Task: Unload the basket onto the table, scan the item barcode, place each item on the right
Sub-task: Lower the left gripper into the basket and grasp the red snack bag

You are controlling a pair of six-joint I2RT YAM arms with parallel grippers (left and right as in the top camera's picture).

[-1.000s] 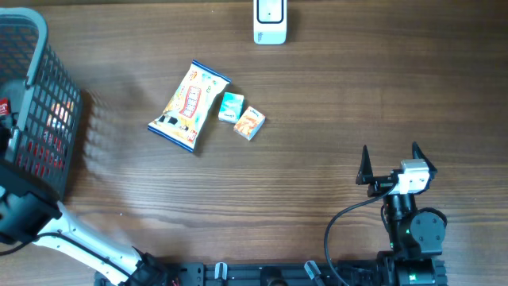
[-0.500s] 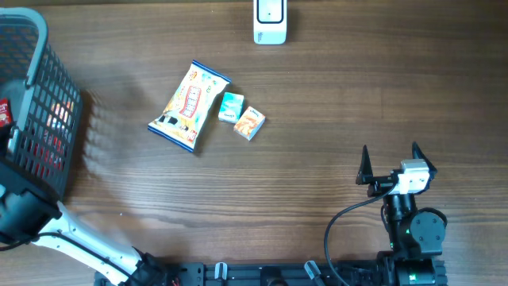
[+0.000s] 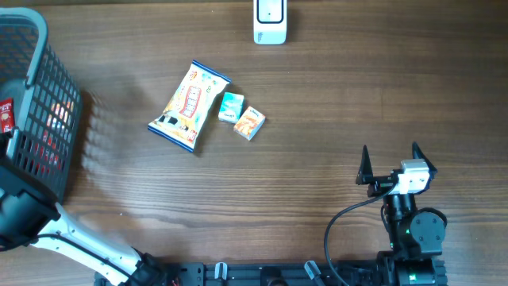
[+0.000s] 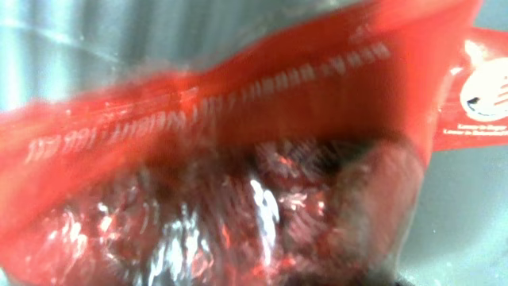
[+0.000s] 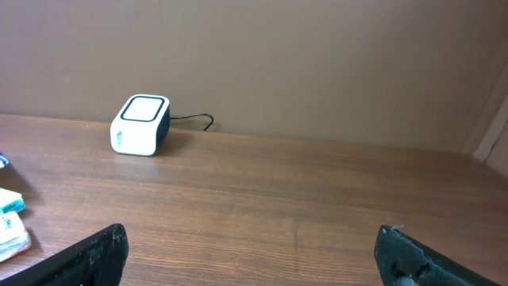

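A red pkt (image 4: 238, 159) in the basket (image 3: 40, 87) was seen close-up; L jaws' state could not be told. A grip clear of the barcode was advised; R gripper (image 3: 390, 155) was found open.

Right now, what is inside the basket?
A red packet with white print fills the left wrist view, and red shows through the basket mesh overhead. Its barcode is not visible, and anything underneath it is covered.

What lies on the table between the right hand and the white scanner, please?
Only bare wooden table lies between the right hand and the white scanner, as the overhead and right wrist views show.
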